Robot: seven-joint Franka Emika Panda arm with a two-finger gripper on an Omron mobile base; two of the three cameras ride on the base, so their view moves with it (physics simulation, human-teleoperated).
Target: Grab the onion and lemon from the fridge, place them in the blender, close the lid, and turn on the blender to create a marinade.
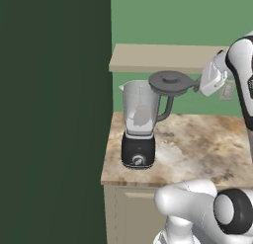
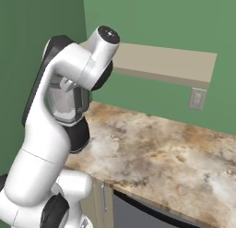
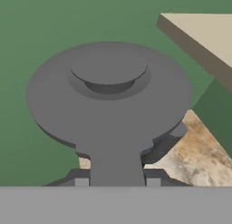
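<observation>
The blender [image 1: 140, 123] stands at the left end of the counter, a clear jug on a black base with a round knob [image 1: 138, 160]. Its mouth is uncovered. The lid [image 1: 170, 82], a dark grey disc with a raised centre knob, hangs level just above and to the right of the jug's rim. My gripper [image 1: 196, 85] is shut on the lid's right edge. In the hand view the lid [image 3: 108, 98] lies straight ahead, its tab clamped between my fingertips [image 3: 81, 182]. My arm partly hides the blender [image 2: 67, 105] in the right base view. Onion, lemon and fridge are out of view.
A marbled counter [image 1: 207, 144] stretches right of the blender. A beige shelf [image 1: 163, 58] juts from the green wall just behind the lid. A wall outlet [image 2: 197, 99] sits under the shelf. A tall dark green panel [image 1: 54, 114] borders the counter's left end.
</observation>
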